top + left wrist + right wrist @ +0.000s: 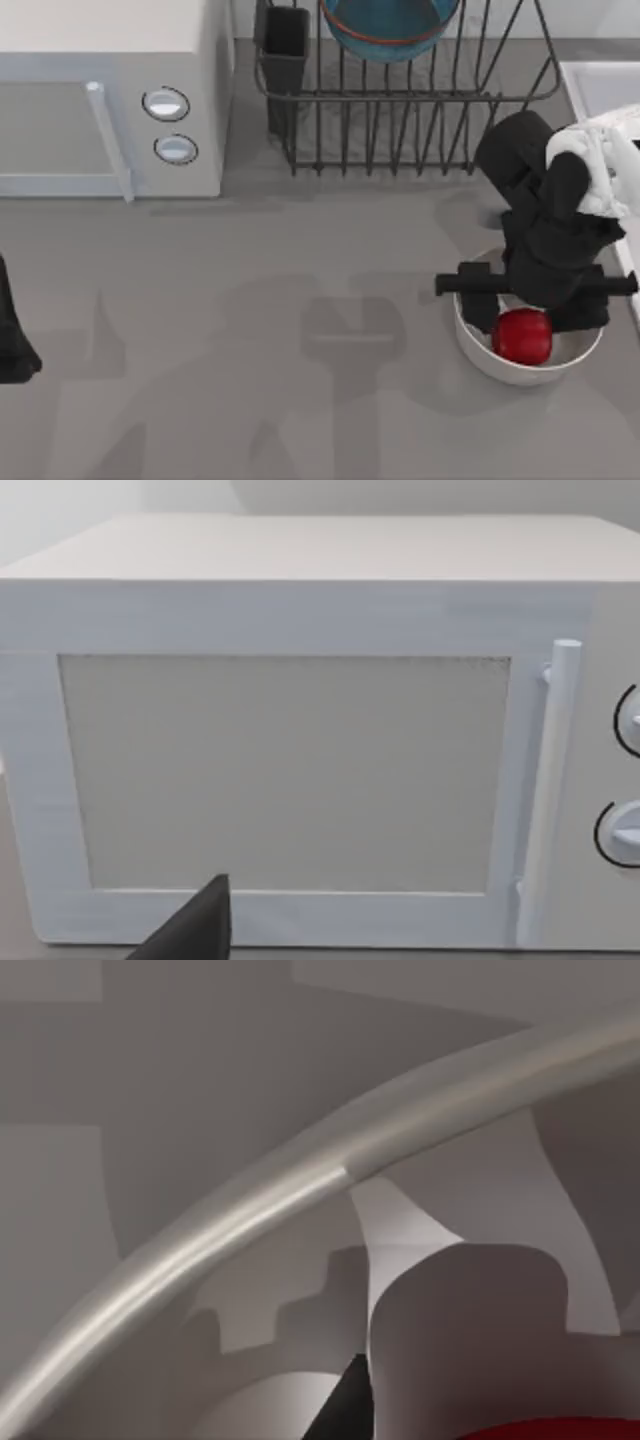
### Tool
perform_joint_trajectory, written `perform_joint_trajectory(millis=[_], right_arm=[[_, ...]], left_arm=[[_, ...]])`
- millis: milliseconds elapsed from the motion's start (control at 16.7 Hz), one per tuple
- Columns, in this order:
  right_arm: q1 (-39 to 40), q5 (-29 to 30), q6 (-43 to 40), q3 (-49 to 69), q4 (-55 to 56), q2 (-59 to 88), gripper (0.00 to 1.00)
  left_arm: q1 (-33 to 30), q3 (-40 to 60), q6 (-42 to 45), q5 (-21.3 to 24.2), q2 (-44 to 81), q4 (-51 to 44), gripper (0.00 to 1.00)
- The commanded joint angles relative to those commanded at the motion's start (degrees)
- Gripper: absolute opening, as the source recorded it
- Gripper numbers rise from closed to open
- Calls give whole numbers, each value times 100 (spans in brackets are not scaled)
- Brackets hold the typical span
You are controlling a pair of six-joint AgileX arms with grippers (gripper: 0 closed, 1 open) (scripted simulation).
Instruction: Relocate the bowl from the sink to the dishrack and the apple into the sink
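The bowl (388, 28) is being held by the dishrack (400, 110), so that part is judged complete. The apple (522, 336) is lying in a white bowl (520, 372), not yet moved to the sink (597, 85). The right gripper (525, 318) is positioned over it; whether its fingers are closed cannot be told.

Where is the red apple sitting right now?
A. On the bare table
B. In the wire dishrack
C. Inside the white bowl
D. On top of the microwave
C: the apple lies inside the white bowl, with the right gripper directly over it.
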Motion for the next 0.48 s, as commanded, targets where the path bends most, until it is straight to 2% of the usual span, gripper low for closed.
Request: perform_joint_trajectory(millis=[60, 480], right_arm=[[0, 0, 0, 0, 0, 0, 100], [0, 0, 0, 0, 0, 0, 47]], left_arm=[[0, 0, 0, 0, 0, 0, 100], [0, 0, 0, 0, 0, 0, 100]])
